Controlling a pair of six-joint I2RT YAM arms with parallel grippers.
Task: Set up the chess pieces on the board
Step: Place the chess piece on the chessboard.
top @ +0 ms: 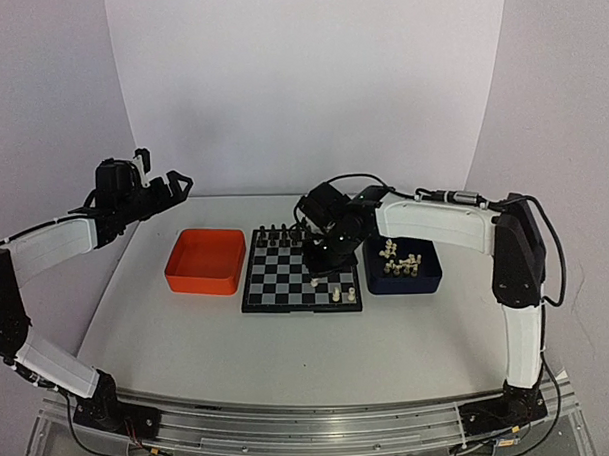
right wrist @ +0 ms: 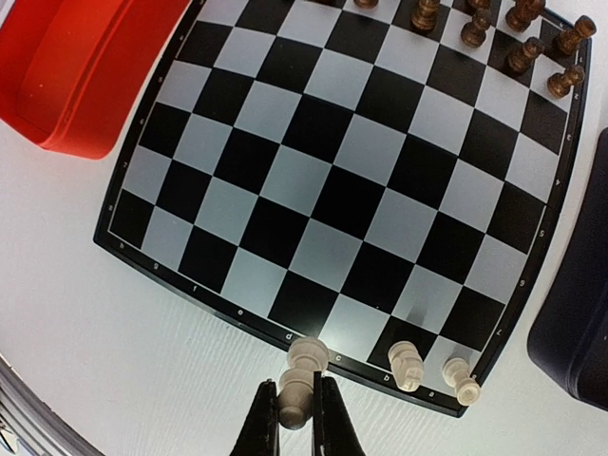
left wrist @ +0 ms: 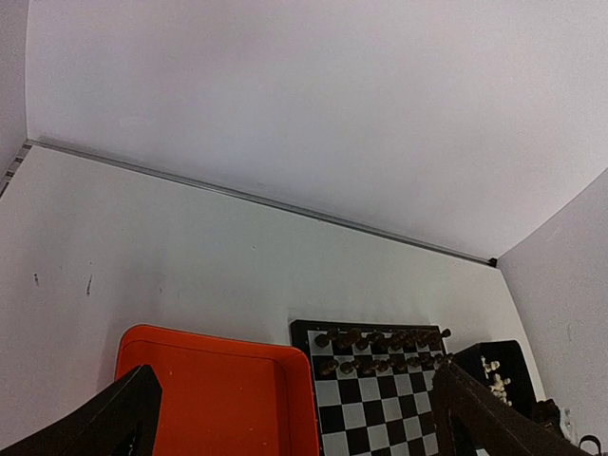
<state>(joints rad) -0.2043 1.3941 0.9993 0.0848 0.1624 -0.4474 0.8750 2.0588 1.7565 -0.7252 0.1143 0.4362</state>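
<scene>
The board [right wrist: 313, 180] lies mid-table, with black pieces [right wrist: 513, 38] along its two far rows. My right gripper [right wrist: 294, 418] is shut on a cream-white chess piece [right wrist: 300, 378], held over the board's near border around the c and d marks. Two more cream-white pieces [right wrist: 407, 366] stand on the near row's right corner squares. From above, the right gripper [top: 316, 281] hangs over the board's [top: 249, 290] right half. My left gripper [top: 168, 183] is raised high at the far left, open and empty; its dark fingers [left wrist: 114, 418] frame the bottom of its own view.
An orange tray [top: 206, 259] sits left of the board and looks empty. A dark blue tray [top: 426, 279] to the right holds several cream-white pieces [top: 401, 263]. White walls close off the back and sides.
</scene>
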